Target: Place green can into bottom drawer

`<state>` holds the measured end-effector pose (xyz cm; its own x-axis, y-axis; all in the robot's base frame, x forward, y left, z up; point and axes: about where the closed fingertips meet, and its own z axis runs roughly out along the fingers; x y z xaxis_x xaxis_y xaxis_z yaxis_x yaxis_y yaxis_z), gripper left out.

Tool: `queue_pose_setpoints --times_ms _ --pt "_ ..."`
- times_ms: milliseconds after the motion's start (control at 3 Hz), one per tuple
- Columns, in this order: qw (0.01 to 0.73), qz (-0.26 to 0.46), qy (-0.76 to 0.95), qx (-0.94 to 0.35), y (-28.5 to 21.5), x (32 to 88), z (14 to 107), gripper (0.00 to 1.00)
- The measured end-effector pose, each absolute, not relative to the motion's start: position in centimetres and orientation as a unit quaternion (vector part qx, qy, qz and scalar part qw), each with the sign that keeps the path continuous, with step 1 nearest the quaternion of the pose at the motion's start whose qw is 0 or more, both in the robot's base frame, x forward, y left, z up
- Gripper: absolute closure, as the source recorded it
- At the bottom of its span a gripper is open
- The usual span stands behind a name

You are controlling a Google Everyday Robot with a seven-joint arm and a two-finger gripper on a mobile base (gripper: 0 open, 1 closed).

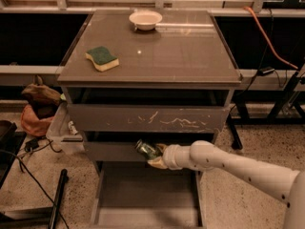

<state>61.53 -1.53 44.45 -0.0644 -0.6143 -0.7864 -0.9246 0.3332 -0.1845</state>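
The green can (146,150) has a mottled green side and a silver end. It is tilted and held in my gripper (153,155), which is shut on it in front of the plain-front middle drawer (114,151). My white arm (238,167) reaches in from the lower right. The bottom drawer (143,194) is pulled out below the can, its flat grey floor bare. The can hangs above the drawer's rear part.
The cabinet top (181,51) carries a green-topped yellow sponge (102,58) and a white bowl (145,19). The scratched-front drawer (147,119) is above the gripper. A bag (35,109), cables and a black pole (56,199) lie on the floor at left.
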Motion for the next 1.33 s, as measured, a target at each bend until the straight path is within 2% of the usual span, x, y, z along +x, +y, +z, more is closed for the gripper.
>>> queue_pose_setpoints --times_ms 667,1000,1333 --pt "0.458 0.22 0.718 -0.477 -0.9 54.3 41.7 1.0" --pt "0.452 0.254 0.726 -0.453 -0.3 52.4 37.7 1.0" --pt "0.415 0.304 0.728 -0.454 0.9 51.5 31.0 1.0"
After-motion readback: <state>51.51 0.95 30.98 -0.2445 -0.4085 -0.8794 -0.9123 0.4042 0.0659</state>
